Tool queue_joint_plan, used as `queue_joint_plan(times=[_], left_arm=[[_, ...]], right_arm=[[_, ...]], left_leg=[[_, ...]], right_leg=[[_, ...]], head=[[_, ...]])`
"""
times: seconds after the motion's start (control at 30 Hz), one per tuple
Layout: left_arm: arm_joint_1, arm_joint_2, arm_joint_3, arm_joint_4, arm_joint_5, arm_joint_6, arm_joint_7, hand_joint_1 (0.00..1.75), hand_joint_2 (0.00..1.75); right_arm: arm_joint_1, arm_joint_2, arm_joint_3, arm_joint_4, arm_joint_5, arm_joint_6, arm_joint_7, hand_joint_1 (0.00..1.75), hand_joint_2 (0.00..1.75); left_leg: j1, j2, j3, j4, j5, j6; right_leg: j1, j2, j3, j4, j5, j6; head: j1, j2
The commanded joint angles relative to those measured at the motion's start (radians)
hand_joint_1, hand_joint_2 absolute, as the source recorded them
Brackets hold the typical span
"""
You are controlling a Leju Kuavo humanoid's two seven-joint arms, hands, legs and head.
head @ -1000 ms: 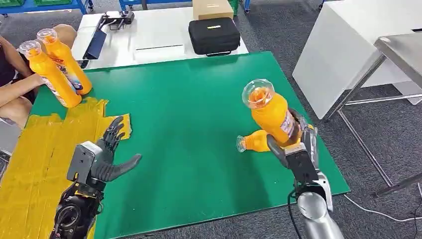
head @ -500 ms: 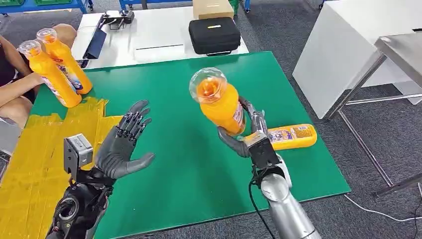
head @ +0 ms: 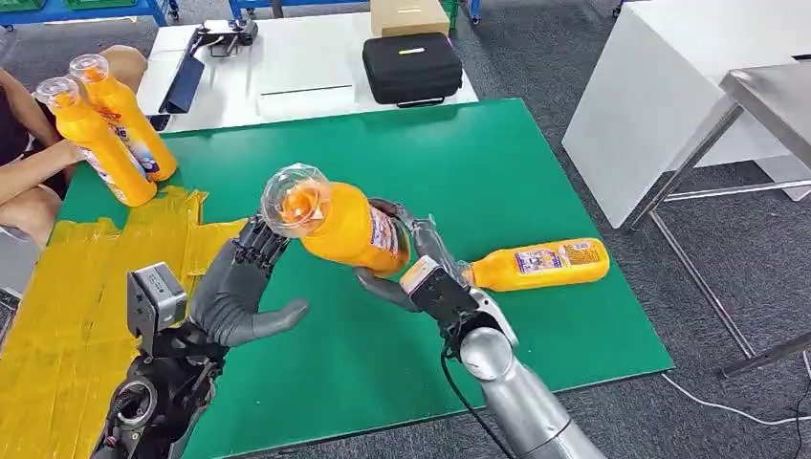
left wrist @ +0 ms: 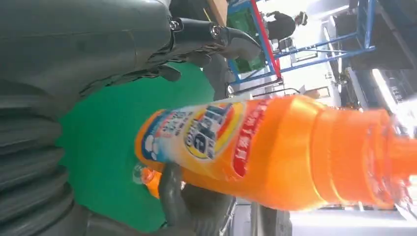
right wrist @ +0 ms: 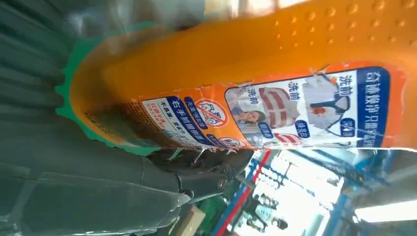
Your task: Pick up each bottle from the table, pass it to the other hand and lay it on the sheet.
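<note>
A green table [head: 536,172] stands in a workshop with a crumpled yellow sheet [head: 57,306] taped along its left side. Above the middle of the table, the robot's right hand [head: 406,263] grips an orange bottle [head: 349,225] around its lower body, fingers wrapped over the label. The bottle is lifted clear of the table and tilted, its clear cap pointing toward the left hand [head: 234,287]. That left hand is raised beside the cap with its palm facing the bottle, fingers spread and thumb held out, holding nothing; whether its fingertips touch the cap cannot be told. A second orange bottle [head: 540,265] lies on its side on the green surface just to the right of the right hand. At the table's far left corner, two more orange bottles [head: 100,129] stand upright beside a seated person, near the edge of the yellow sheet.
</note>
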Motion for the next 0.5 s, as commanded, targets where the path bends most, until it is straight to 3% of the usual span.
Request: queue_joint_plan(times=[0.03,0.5], left_arm=[[-0.045,0.015,-0.037,0.024,-0.01,0.03,-0.005,0.0,1.75],[-0.066,-0.006,-0.038,0.071,-0.063,0.121,-0.022,0.0,1.75]], right_arm=[[-0.096,0.015,0.128,0.143,0.002,0.041,0.015,1.75,1.75],[-0.14,-0.004,0.264,0.181,0.031,0.109,0.043,1.75,1.75]], left_leg=[[0.002,0.003,0.004,0.0,-0.002,-0.003],[0.002,0.001,0.005,0.0,-0.002,-0.003]], right_leg=[[0.001,0.007,0.004,-0.001,-0.001,-0.003],[0.002,0.005,0.005,-0.002,-0.001,-0.003]], head=[[0.0,0.0],[0.0,0.0]])
